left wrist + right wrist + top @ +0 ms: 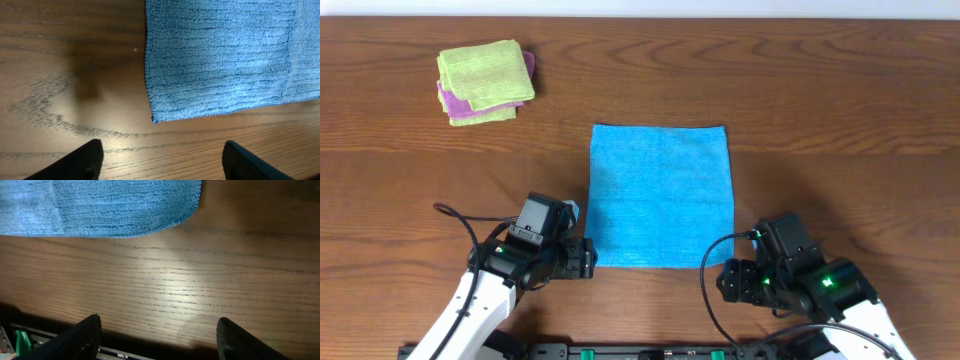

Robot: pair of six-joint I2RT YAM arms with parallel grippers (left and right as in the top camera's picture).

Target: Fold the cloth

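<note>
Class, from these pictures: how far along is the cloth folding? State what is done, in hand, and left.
Done: nothing; the cloth lies flat, no fold visible. In hand: left gripper and right gripper hover open by its near corners, holding nothing. Left: grasp and fold.

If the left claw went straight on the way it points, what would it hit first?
Likely the blue cloth: its near corner lies just ahead of the open left claw. Depth is unclear, so it might touch the bare table first.
</note>
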